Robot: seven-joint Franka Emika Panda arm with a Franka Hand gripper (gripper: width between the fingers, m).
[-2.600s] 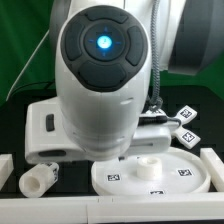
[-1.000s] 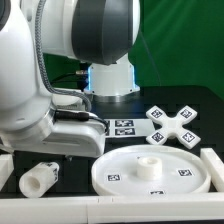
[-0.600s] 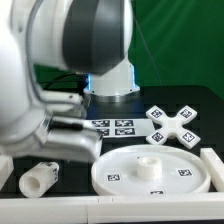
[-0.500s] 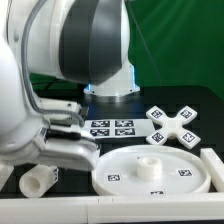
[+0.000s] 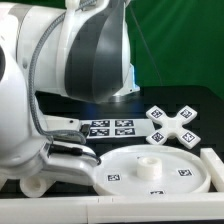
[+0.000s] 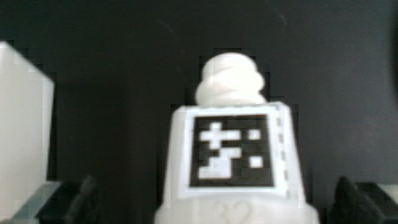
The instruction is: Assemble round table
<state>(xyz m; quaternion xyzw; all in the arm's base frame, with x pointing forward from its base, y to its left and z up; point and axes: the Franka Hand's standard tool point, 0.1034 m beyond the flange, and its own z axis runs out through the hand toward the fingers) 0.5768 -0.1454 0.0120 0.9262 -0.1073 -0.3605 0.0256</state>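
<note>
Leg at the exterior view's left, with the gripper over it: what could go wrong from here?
1. The leg lies on its side between the fingers of the open gripper; being round, it may roll if one finger touches first.
2. A white block sits close beside one finger, which might snag on it.
3. In the exterior view the arm hides most of the leg, so a poor grip would be hard to spot.

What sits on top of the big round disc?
Only its raised hub and flat tags show on the disc; the arm covers the edge at the exterior view's left.
</note>
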